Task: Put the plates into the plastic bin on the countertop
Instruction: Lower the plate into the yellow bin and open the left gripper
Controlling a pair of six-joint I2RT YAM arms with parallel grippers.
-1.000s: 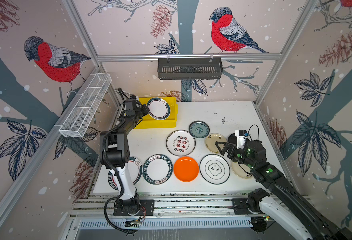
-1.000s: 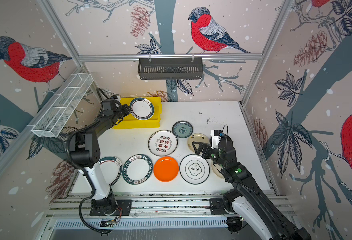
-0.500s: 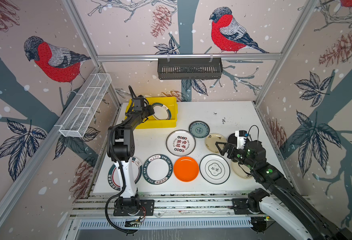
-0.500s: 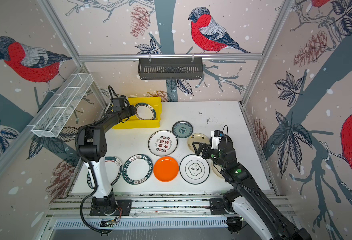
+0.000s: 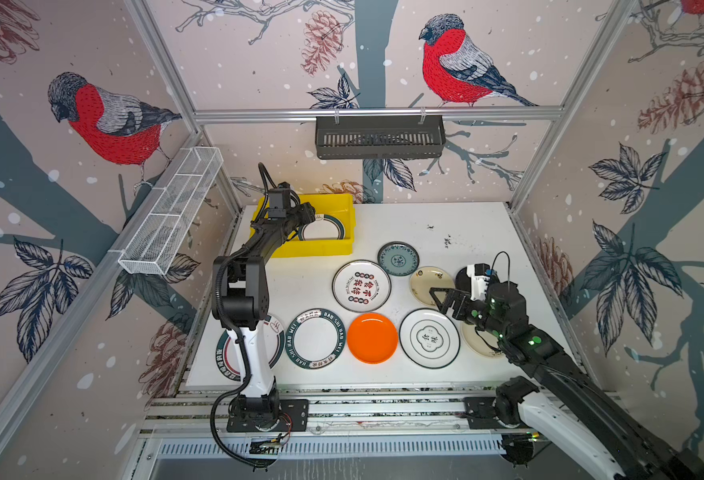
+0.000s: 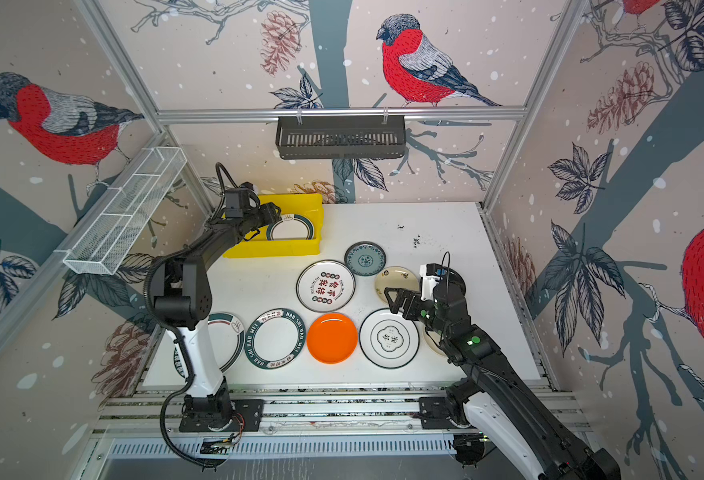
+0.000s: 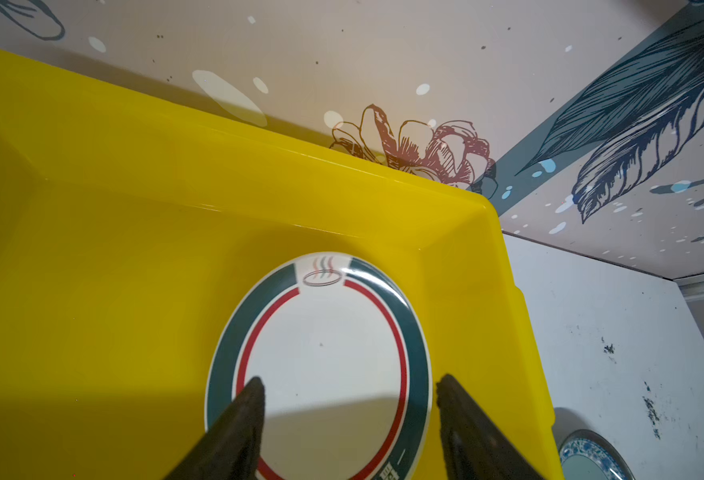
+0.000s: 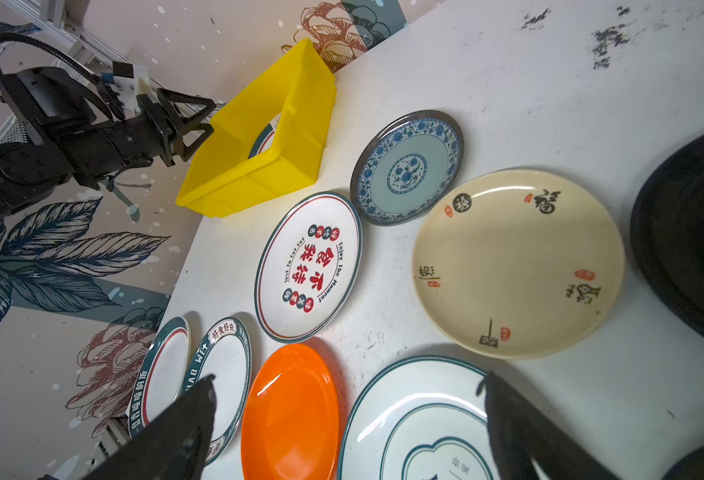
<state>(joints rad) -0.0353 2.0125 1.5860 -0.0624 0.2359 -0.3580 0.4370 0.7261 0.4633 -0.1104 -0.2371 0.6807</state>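
White, speckled countertop [image 5: 475, 226] between bird-papered walls, with the yellow plastic bin [image 5: 321, 248] at its far left corner. A green-and-red-rimmed plate [image 7: 325, 345] lies flat on the bin floor, in its right half. The left gripper [image 7: 350, 384] hangs over the plate's near edge, fingers spread, pinching nothing. The release looks complete, so it should lift straight up before swinging out; that way no finger hooks the rim or drags the bin. The other plates lie on the countertop, among them the lettered-rim plate [image 5: 315, 338] and the orange plate [image 5: 372, 337]. Further right, the right gripper [image 5: 439, 300] hovers wide open and empty above them.
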